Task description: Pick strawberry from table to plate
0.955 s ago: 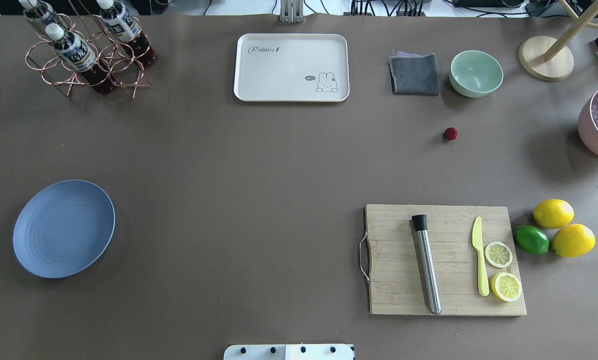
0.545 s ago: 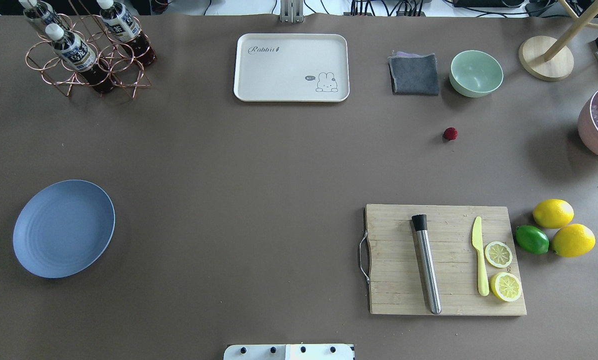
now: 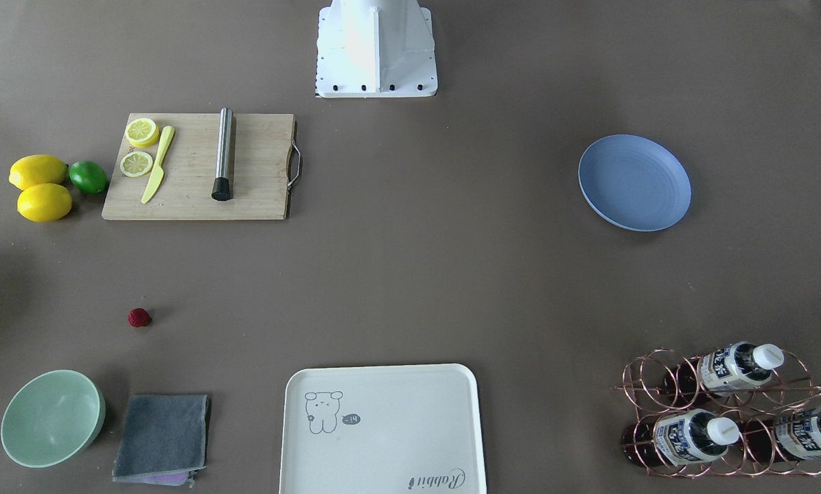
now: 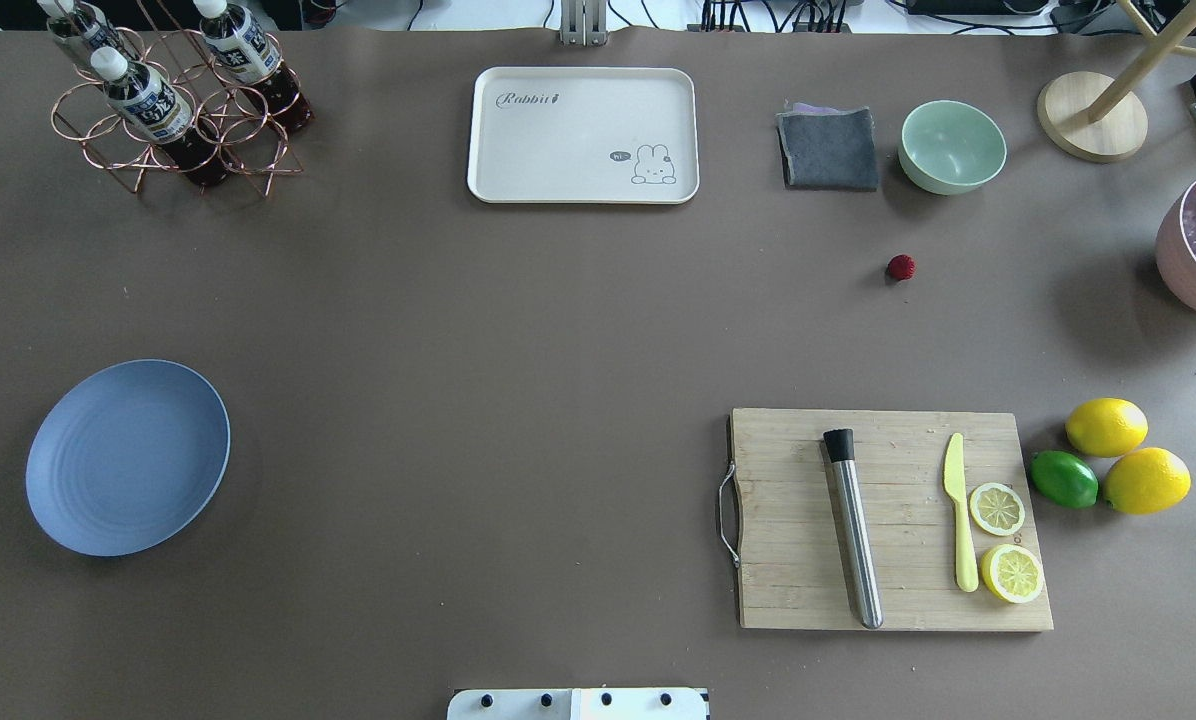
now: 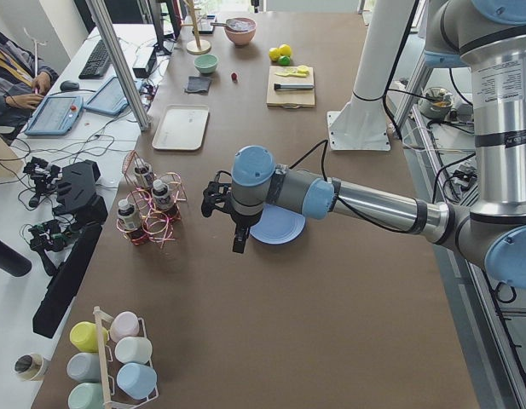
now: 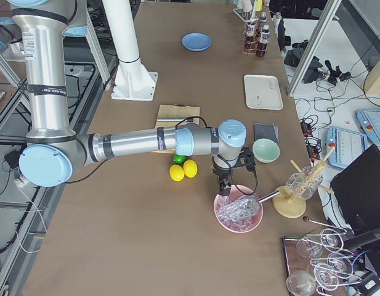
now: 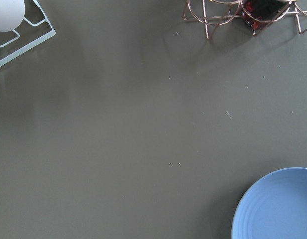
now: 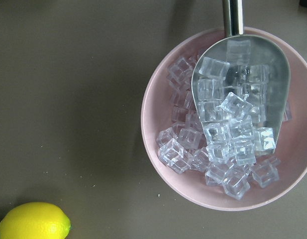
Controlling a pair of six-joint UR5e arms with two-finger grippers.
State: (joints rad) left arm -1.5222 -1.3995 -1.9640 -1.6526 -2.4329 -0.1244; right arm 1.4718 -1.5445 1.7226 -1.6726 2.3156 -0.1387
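Note:
The strawberry (image 4: 900,267) (image 3: 139,318), small and dark red, lies alone on the brown table (image 4: 518,350), a little nearer than the mint bowl. On the table's left side sits the blue plate (image 4: 128,457) (image 3: 634,182) (image 7: 277,209), with nothing on it. My left gripper (image 5: 238,245) shows in the exterior left view, hanging over the table between the plate (image 5: 280,230) and the bottle rack. The exterior right view shows my right gripper (image 6: 225,189), above a pink bowl of ice and far from the strawberry. Both grippers are open.
A cream tray (image 4: 583,134), a grey cloth (image 4: 829,149) and a mint bowl (image 4: 952,146) line the far side. A cutting board (image 4: 798,560) bears a steel rod, a knife and lemon slices. Beside it lie two lemons and a lime (image 4: 1064,479). A copper bottle rack (image 4: 173,100) stands far left.

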